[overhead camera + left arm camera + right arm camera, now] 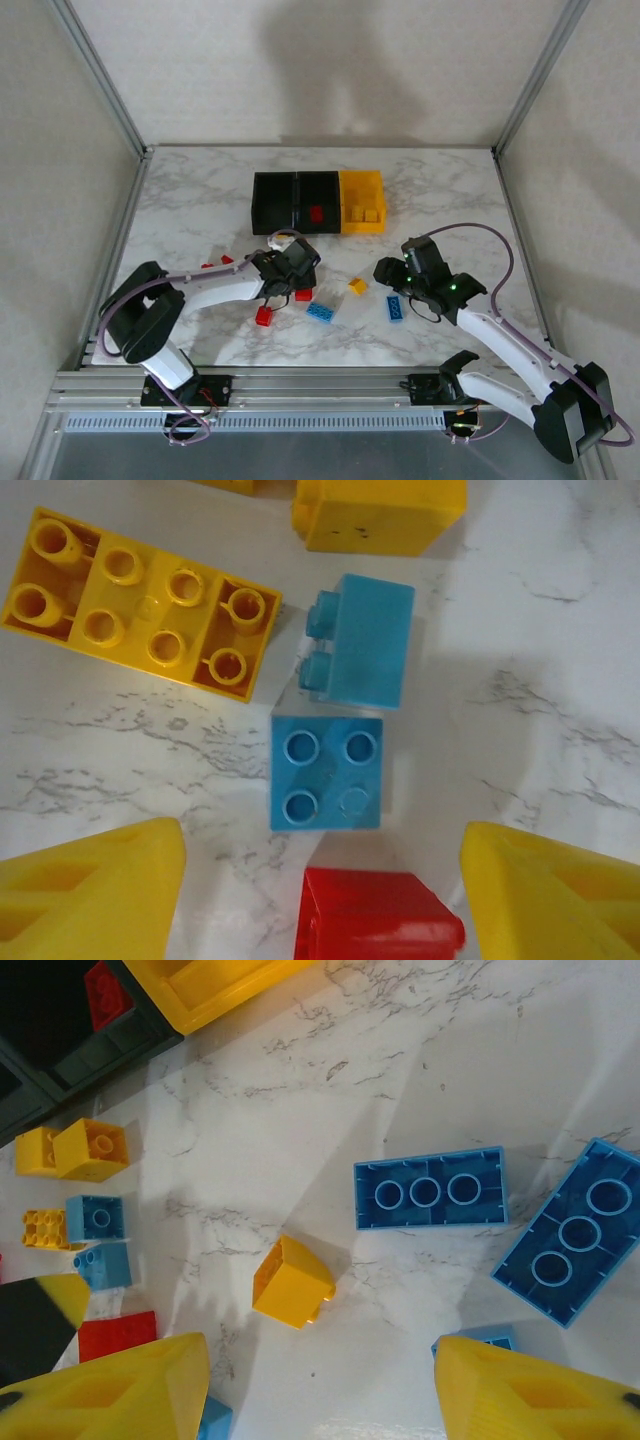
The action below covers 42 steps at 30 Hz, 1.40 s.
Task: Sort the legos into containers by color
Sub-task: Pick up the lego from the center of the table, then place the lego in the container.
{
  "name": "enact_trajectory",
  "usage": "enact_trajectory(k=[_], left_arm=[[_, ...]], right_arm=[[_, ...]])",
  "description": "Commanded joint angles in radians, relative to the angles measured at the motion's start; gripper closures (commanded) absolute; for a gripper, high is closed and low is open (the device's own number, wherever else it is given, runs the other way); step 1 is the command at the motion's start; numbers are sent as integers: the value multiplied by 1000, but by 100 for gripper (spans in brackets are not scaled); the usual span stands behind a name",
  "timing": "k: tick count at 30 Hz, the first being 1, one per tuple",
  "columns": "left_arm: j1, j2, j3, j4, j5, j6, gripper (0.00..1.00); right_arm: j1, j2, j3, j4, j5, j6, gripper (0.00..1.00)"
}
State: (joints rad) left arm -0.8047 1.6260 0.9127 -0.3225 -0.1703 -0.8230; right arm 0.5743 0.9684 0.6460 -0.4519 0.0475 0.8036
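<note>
Two light-blue legos (325, 773) lie just ahead of the left tool (322, 845), whose fingers stand apart and touch nothing; a red brick (375, 915) low between them is cut off by the frame edge; the right tool (320, 1352) gapes too, near a tilted yellow brick (292, 1282); three containers (297, 176) sit in a row far back on the counter (200, 190), their contents partly shadowed.

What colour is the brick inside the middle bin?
The brick is red, best seen in the top external view.
</note>
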Motion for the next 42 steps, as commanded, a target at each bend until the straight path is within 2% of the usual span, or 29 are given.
enact_trajectory(k=[1,8,14,17,21,33,42], left_arm=[[16,36,31,-14,-23,18,30],[29,101,50,10,-17,27,39],[28,103,66,11,-12,39,61],[29,86,66,1,-17,45,71],[30,50,70,-23,-17,53,77],[41,-124,161,-179,-76,103,78],[191,-85,300,-206,-57,208,78]], right_arm=[[6,-17,-17,9,-9,-11,39],[6,-16,-14,14,-16,-22,39],[7,-26,-24,35,-53,-51,40],[8,-40,-34,72,-109,-79,40],[9,-60,-42,107,-165,-101,40],[28,-45,-32,175,-218,-107,40],[105,26,14,261,-243,-108,40]])
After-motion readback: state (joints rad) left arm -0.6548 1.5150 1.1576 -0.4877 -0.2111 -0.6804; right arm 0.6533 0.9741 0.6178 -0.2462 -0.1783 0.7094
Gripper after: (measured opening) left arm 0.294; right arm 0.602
